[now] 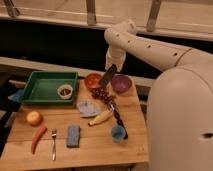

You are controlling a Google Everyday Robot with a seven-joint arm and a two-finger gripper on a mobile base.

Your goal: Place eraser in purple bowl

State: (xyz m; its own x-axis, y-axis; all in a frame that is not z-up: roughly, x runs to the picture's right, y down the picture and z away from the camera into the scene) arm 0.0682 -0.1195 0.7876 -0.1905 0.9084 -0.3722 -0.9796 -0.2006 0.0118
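Note:
My arm reaches in from the upper right, and the gripper (110, 67) hangs above the back of the wooden table. It is shut on the eraser (107, 77), a dark flat block tilted downward from the fingers and lifted off the table. The eraser hangs between the orange-red bowl (92, 80) on its left and the purple bowl (122, 83) on its right, just left of the purple bowl's rim.
A green tray (40, 89) holding a small dish (64, 91) sits at the back left. Grapes (103, 94), a blue cloth (88, 108), a banana (101, 117), a blue cup (117, 133), a blue-grey sponge (73, 136), a fork (53, 144), a red pepper (37, 138) and an orange fruit (34, 118) lie on the table.

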